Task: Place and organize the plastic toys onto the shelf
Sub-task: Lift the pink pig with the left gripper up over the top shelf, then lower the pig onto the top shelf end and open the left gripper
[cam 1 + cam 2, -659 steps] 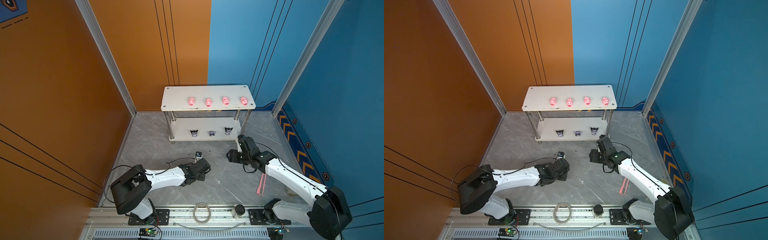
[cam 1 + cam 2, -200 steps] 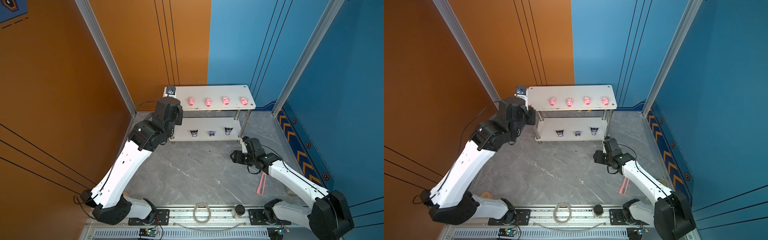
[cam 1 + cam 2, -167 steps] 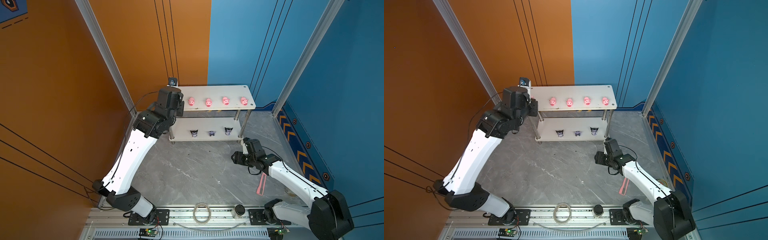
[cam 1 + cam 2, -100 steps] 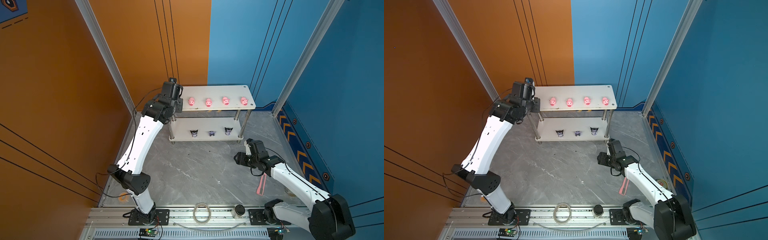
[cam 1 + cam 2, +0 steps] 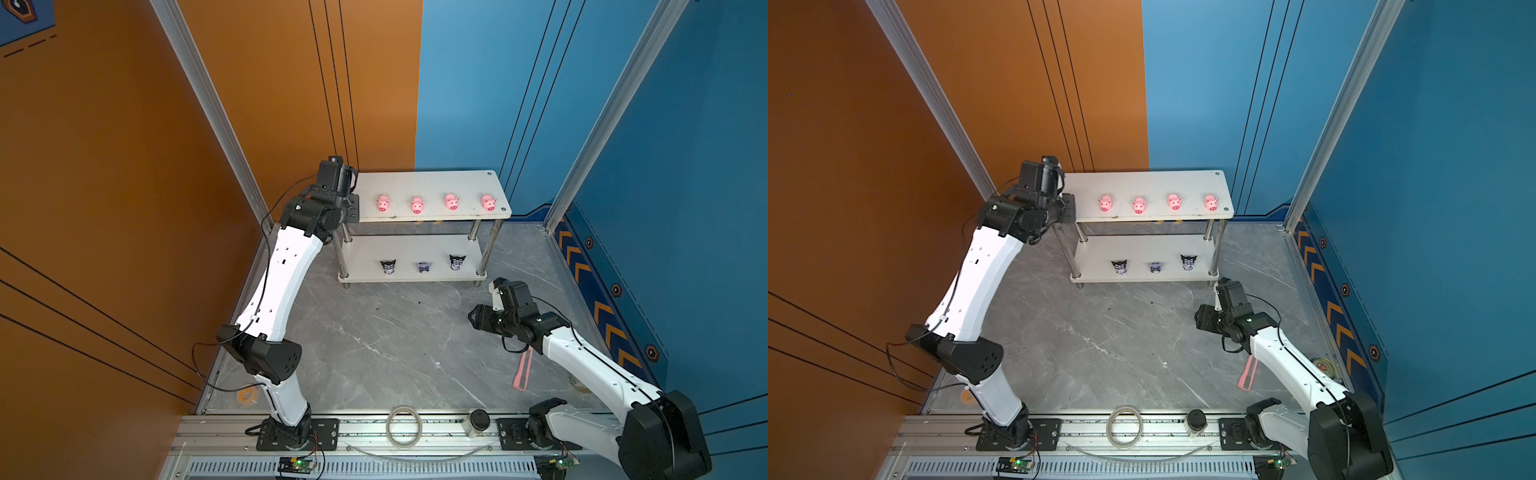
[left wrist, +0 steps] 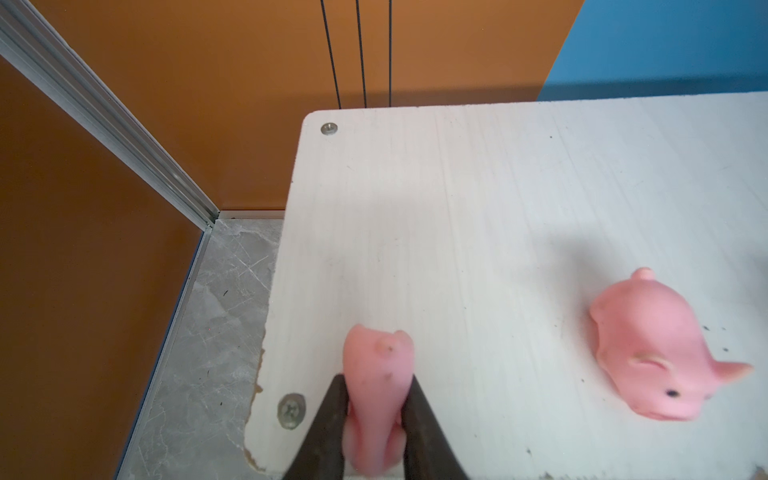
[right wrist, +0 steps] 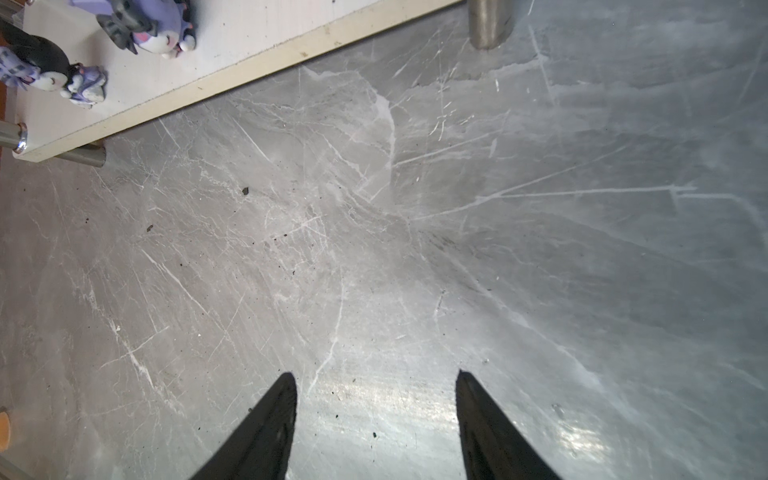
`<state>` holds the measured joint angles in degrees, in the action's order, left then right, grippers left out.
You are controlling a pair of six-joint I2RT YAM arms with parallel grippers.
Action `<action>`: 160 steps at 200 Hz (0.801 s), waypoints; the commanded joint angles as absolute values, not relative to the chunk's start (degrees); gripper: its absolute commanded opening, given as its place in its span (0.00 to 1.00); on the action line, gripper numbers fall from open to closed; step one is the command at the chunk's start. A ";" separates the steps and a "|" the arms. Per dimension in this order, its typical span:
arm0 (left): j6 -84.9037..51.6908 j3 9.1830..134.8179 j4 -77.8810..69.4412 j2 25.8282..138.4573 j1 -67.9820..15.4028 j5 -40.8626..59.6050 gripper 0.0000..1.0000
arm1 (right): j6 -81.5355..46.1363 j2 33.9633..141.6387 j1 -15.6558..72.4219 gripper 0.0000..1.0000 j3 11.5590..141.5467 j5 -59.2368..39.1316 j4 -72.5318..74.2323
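Grey marble floor (image 5: 395, 340), white shelf (image 5: 432, 183).
My left gripper (image 6: 377, 386) clamps one pig (image 6: 376, 357) at the shelf's top left end; four pigs (image 5: 417, 204) beside it, three eared figures (image 5: 388, 267) below. Right gripper (image 7: 376, 380) gapes empty before the shelf.

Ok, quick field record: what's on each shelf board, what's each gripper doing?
top board, white two-tier rack: four small pink plastic pigs in a row
lower board: three black-white-purple pointed-ear figures
left gripper: shut on a fifth pink pig, top board's left end
right gripper: open, empty, over grey marbled table
off shelf: flat pink strip by right arm
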<state>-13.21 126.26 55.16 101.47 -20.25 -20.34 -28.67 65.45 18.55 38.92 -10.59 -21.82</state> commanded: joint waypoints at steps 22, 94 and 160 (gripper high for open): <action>-15.73 129.08 55.43 103.26 -19.25 -19.35 0.27 | -27.78 64.49 18.06 0.63 37.97 -11.47 -21.32; -16.77 129.11 55.47 104.15 -19.18 -18.51 0.40 | -27.69 64.25 17.91 0.63 37.79 -11.29 -21.27; -16.82 128.80 55.39 103.77 -19.25 -18.86 0.50 | -27.77 63.85 17.81 0.63 37.59 -11.11 -21.27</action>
